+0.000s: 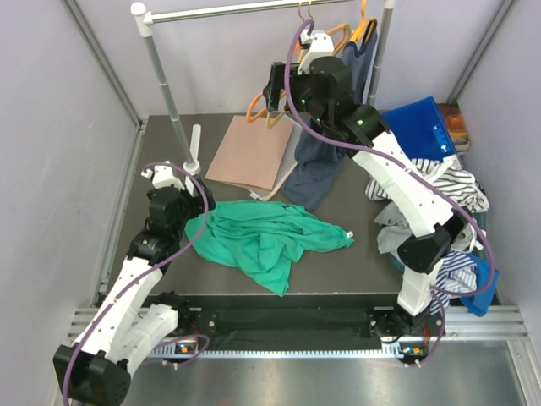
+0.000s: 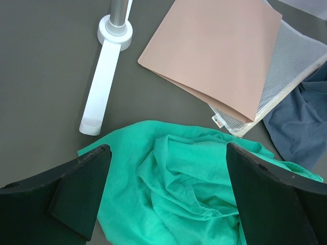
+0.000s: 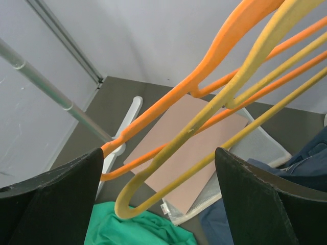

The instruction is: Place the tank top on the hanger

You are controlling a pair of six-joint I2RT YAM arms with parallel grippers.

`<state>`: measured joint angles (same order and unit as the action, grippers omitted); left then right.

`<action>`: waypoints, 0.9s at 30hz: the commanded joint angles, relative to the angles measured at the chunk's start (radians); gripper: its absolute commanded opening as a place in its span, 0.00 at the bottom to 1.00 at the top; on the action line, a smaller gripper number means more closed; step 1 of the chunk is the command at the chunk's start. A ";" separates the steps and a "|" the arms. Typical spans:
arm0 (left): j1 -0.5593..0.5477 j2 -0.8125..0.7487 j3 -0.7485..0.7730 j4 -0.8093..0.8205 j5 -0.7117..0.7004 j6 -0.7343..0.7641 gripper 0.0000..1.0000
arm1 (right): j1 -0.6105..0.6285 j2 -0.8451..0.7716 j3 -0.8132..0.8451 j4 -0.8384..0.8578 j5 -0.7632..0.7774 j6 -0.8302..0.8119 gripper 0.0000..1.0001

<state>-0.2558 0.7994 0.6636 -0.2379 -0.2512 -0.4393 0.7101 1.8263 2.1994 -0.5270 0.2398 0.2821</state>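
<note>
Tank top lies crumpled on the dark table, lower-center of the top view. Its long axis runs approx left-right across the frame. The narrow end pts right and one flap trails down toward the bottom edge. L gripper sits at the top's left end w/ jaws spread wide, nothing held. In the L wrist view the teal cloth fills the lower middle btwn the two dark fingers, folds bunched toward bottom center; can't tell if the pads touch the fabric. Hanger, pale yellow, is up in the air at top-center of the top view, well apart from the tank top. In the R wrist view its long axis runs diag. from upper right to lower left, rounded shoulder end at lower left, hook out of frame. An orange hanger runs alongside it, just above. R gripper has jaws wide open w/ both hangers passing btwn the fingers, not clamped. Pink-tan folder lies flat on the table just beyond the tank top, w/ a navy top to its right.
</note>
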 commanded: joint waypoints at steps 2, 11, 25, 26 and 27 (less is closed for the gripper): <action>0.000 -0.031 -0.007 0.052 0.004 -0.001 0.99 | -0.009 -0.036 0.025 0.022 0.065 0.029 0.86; 0.000 -0.063 -0.013 0.058 -0.003 -0.001 0.99 | -0.024 0.014 0.066 -0.013 0.116 0.032 0.77; 0.000 -0.085 -0.019 0.061 0.001 -0.006 0.99 | -0.027 0.082 0.123 -0.025 0.098 0.048 0.70; 0.000 -0.083 -0.021 0.063 0.003 -0.006 0.99 | -0.027 0.083 0.120 -0.022 0.096 0.049 0.66; 0.000 -0.083 -0.022 0.066 0.003 -0.006 0.99 | -0.027 0.085 0.117 -0.022 0.092 0.052 0.63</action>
<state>-0.2558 0.7330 0.6479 -0.2314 -0.2512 -0.4423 0.6933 1.9091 2.2799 -0.5556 0.3378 0.3195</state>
